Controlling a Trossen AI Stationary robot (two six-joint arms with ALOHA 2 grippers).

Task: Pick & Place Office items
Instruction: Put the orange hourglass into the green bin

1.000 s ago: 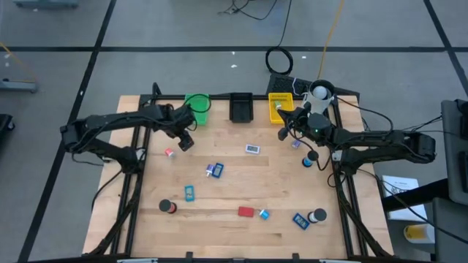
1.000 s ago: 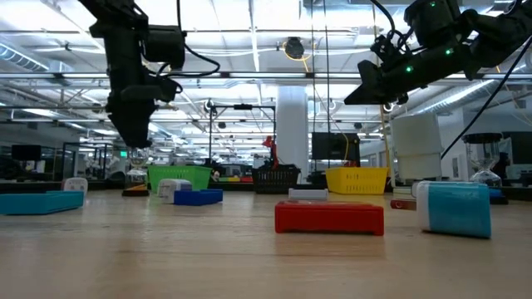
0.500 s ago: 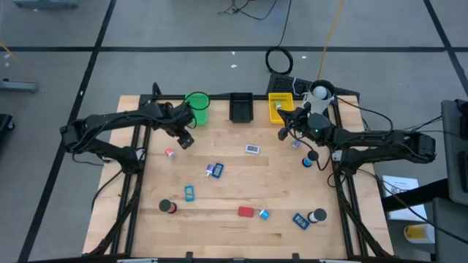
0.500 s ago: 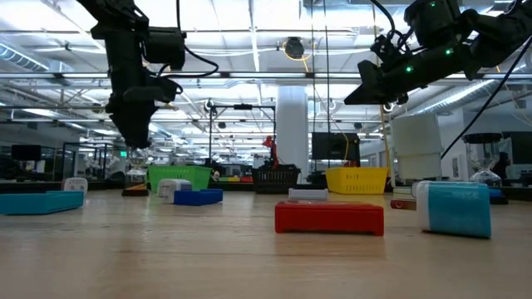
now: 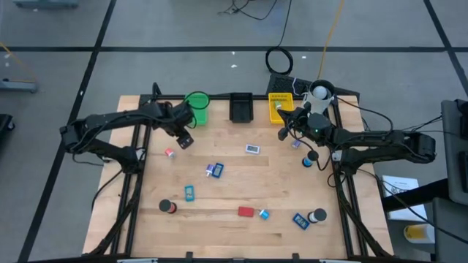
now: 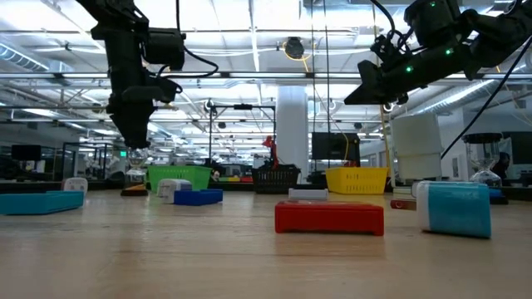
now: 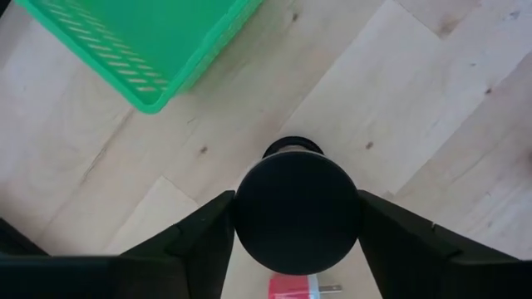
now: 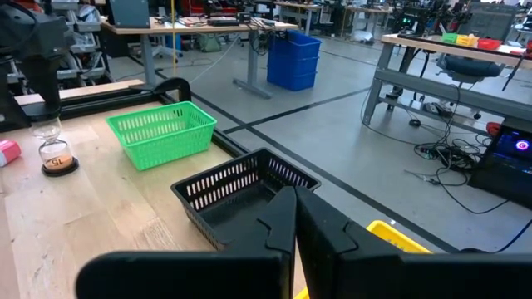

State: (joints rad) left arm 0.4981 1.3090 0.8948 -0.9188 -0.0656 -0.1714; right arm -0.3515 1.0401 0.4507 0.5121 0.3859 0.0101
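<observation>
My left gripper is over the table's far left part, near the green tray, shut on a small hourglass with dark round caps. The hourglass stands upright under it. My right gripper hovers shut above the table in front of the yellow tray, with nothing between its fingers. Other office items lie flat on the table: a pink piece, a white one, blue blocks, a red block and dark rolls. My left gripper has the hourglass's top cap pinched between its two fingers, one on each side of the round cap. They come from above, pointing down. The hourglass hangs upright below them; its bottom cap is at the table top, touching or just clear I cannot tell.
Green, black and yellow trays line the far edge, with a white cup at the far right corner. More items lie near the right edge and the near right. Bare wood shows in the table's near left part.
</observation>
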